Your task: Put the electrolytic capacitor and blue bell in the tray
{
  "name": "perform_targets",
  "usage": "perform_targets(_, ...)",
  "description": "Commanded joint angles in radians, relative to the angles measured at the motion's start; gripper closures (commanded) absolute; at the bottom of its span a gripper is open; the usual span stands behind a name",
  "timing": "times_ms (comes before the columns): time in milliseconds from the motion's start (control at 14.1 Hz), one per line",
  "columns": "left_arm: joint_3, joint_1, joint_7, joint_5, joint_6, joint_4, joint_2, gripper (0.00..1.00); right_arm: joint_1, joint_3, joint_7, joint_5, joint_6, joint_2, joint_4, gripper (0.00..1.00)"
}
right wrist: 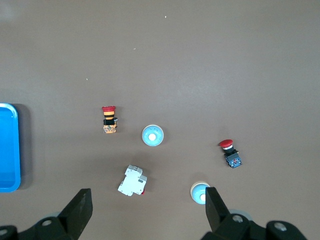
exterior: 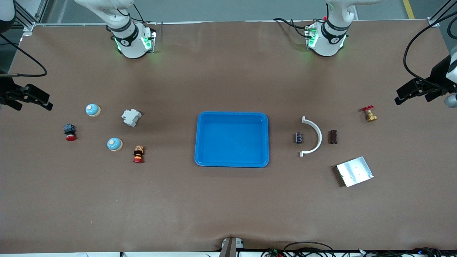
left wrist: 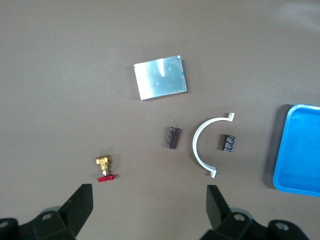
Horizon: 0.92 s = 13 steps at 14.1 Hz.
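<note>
The bright-blue tray point(exterior: 231, 115) sits empty at the table's middle; its edge also shows in the left wrist view point(left wrist: 300, 150) and the right wrist view point(right wrist: 7, 150). A black capacitor point(exterior: 299, 137) point(left wrist: 229, 142) lies beside it toward the left arm's end, and a brown one point(exterior: 333, 136) point(left wrist: 173, 137) lies further that way. Two blue bells point(exterior: 93, 110) point(exterior: 114, 144) stand toward the right arm's end, also in the right wrist view point(right wrist: 200, 192) point(right wrist: 152, 135). My left gripper point(exterior: 416, 91) point(left wrist: 149, 200) is open and empty, high over its end. My right gripper point(exterior: 32, 97) point(right wrist: 148, 200) is open and empty over its end.
A white curved bracket point(exterior: 314, 135) lies between the two capacitors. A silver plate point(exterior: 354, 171) and a brass valve point(exterior: 370, 114) lie nearby. A white breaker point(exterior: 131, 117), a red push button point(exterior: 69, 132) and a striped button point(exterior: 138, 154) lie round the bells.
</note>
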Motion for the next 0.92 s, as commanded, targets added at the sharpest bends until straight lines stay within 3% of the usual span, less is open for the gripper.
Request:
perform_targets(0, -0.001, 0.007, 0.017, -0.009, -0.012, 0.021, 0.012, 0.0, -0.011, 0.002, -0.004, -0.028, 0.01, -0.039, -0.036, 0.0)
perform_targets(848, -0.004, 0.002, -0.005, -0.013, -0.021, 0.076, 0.066, 0.0, -0.011, 0.004, 0.006, -0.053, 0.013, -0.048, -0.051, 0.0)
